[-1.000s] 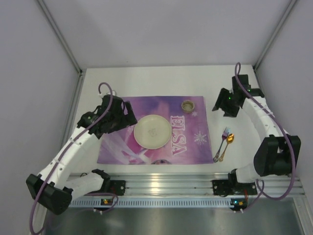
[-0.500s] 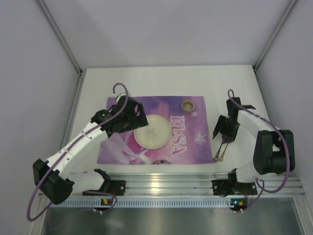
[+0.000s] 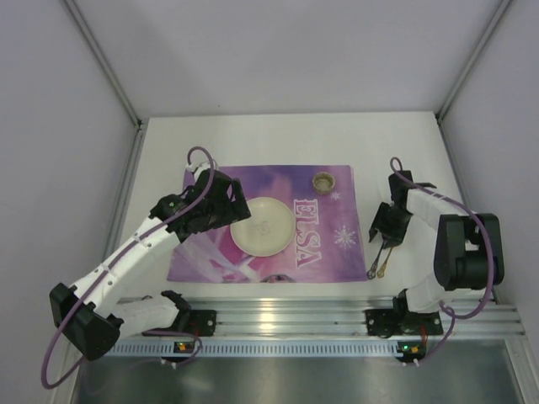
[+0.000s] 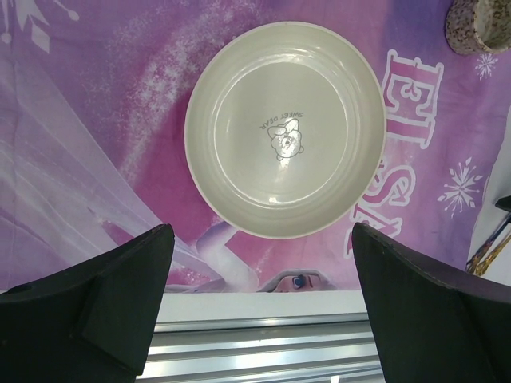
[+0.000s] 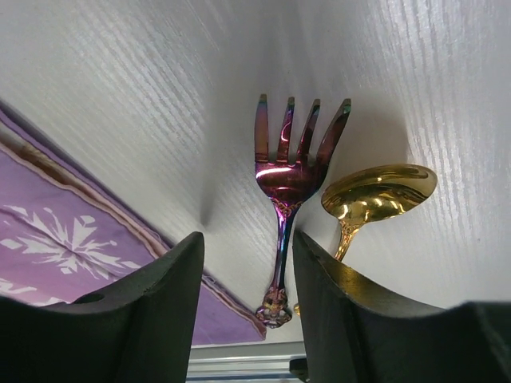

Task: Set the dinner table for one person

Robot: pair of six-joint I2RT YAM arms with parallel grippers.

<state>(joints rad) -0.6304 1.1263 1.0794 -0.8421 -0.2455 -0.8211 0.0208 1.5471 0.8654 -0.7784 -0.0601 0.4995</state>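
The dinner table (image 3: 253, 139), a broad flat white top, fills the floor of the booth between the grey walls, and a ribbed silver metal rail (image 3: 278, 316) runs along its near edge, where both arms are bolted. A purple rectangular placemat printed with snowflakes and the word ELSA (image 3: 337, 252) lies flat in the middle of it. A round cream plate with a tiny bear drawing at its centre (image 4: 286, 128) sits on the mat, a little left of the lettering. A small speckled brown cup (image 3: 323, 181) stands upright near the mat's far right corner, apart from the plate. The left gripper (image 3: 226, 204) hangs over the mat at the plate's left side; in its wrist view its black fingers (image 4: 104, 303) are spread wide and hold nothing. On the bare white top just right of the mat lie an iridescent rainbow metal fork (image 5: 283, 183) and a shiny gold metal spoon (image 5: 379, 187), side by side with the spoon on the right, tines and bowl pointing far and the handles at the near end. The right gripper (image 3: 386, 229) is low over them, its fingers (image 5: 152, 311) parted with the fork's handle in the gap between them, nothing clasped; whether the tips touch the table I cannot tell.
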